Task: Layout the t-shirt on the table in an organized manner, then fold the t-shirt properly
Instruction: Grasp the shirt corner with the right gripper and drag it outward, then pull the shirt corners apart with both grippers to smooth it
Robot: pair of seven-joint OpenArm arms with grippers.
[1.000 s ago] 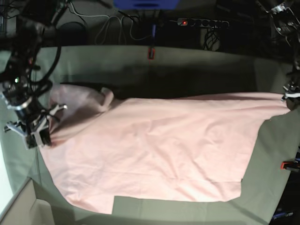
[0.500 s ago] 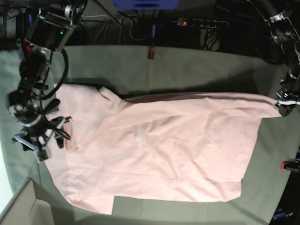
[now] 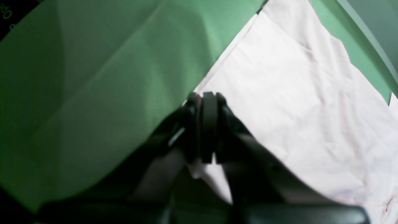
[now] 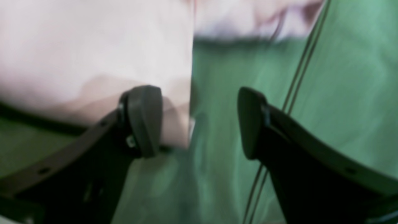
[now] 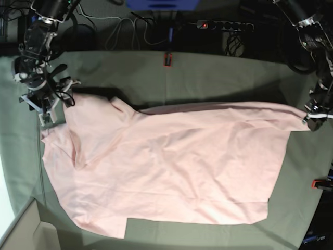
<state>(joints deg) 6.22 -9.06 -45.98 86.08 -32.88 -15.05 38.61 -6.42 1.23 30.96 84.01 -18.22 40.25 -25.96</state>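
Note:
The pale pink t-shirt [image 5: 171, 166] lies spread wide across the grey-green table [image 5: 218, 78], with some creases and a folded bump near its far left corner. My right gripper [image 5: 52, 103] hovers open at that far left corner; in the right wrist view its fingers [image 4: 144, 121] stand wide apart over the t-shirt [image 4: 93, 46] edge and the table [image 4: 326, 77], holding nothing. My left gripper [image 5: 312, 119] is shut on the shirt's far right corner. In the left wrist view the left gripper [image 3: 207, 102] pinches the edge of the t-shirt [image 3: 295, 93].
Red clamps sit at the table's back edge [image 5: 167, 58] and right edge [image 5: 320, 183]. A cardboard box [image 5: 21, 232] stands at the near left corner. A power strip [image 5: 223, 25] and cables lie behind the table. A thin dark line runs across the table.
My right gripper opened, let go of the shirt's left corner and moved toward the table's back edge. The left part of the shirt dropped flat. The left gripper kept its hold.

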